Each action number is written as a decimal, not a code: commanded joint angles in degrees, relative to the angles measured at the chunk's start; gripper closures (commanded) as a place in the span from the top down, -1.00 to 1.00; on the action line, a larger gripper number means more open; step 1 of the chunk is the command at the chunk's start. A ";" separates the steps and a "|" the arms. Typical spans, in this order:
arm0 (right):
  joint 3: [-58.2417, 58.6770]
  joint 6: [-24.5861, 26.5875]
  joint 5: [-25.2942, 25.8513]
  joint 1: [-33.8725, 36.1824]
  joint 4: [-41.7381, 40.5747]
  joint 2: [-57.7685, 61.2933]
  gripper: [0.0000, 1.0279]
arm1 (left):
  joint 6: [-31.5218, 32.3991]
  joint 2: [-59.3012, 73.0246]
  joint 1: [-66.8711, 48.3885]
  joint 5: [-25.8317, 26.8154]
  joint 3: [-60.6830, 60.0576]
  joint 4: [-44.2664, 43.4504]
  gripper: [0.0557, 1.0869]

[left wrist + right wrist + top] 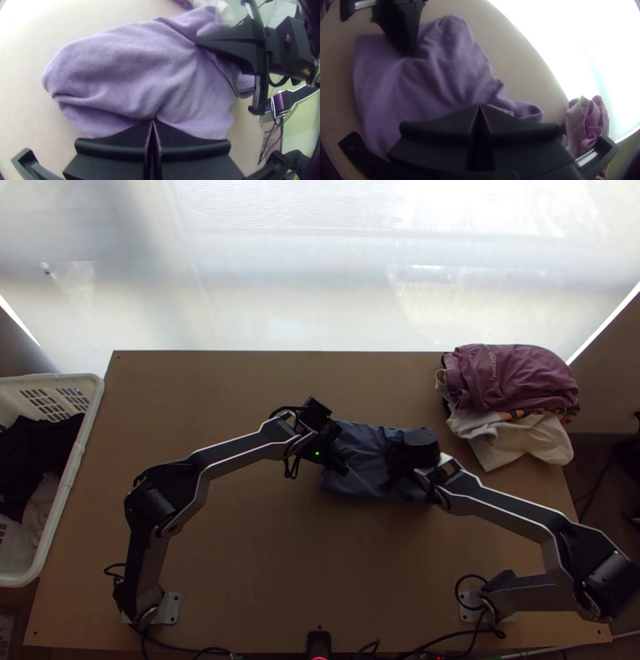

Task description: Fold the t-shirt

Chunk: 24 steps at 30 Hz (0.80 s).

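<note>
The t-shirt point(364, 456), a blue-grey bundle near the table's middle, looks lilac in the left wrist view point(133, 66) and the right wrist view point(433, 76). It lies folded into a compact shape, with layered edges at one end and creases on top. Over its left part is my left gripper point(340, 466); in its wrist view the left gripper point(153, 121) is shut on the puckered upper cloth. My right gripper point(418, 450) stands over the right part. Creases run from the tips of the right gripper point(479, 106), shut on cloth there.
Folded clothes, mauve point(520, 376) above white point(512, 440), are stacked at the table's far right corner. A white basket point(92, 412) holding dark and pale clothes stands beyond the left edge. Bare table point(296, 556) lies between the arms' bases.
</note>
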<state>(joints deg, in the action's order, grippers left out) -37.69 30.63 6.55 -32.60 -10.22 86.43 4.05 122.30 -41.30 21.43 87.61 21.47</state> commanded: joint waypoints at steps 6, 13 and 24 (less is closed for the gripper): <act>9.39 6.19 -3.91 16.25 5.38 -15.07 -0.95 | -0.45 1.01 0.08 -0.60 1.07 1.20 -0.92; 13.61 14.72 -8.39 29.79 6.70 -20.16 -0.95 | -0.71 1.27 -0.10 -0.51 1.42 1.47 -0.92; 7.28 9.53 -11.20 26.45 20.85 -32.38 -0.95 | -1.07 1.71 -0.19 -0.51 2.03 2.43 -0.92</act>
<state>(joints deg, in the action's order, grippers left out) -27.88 44.71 -3.73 -2.20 2.87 61.47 3.14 123.85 -41.47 20.82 89.49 23.33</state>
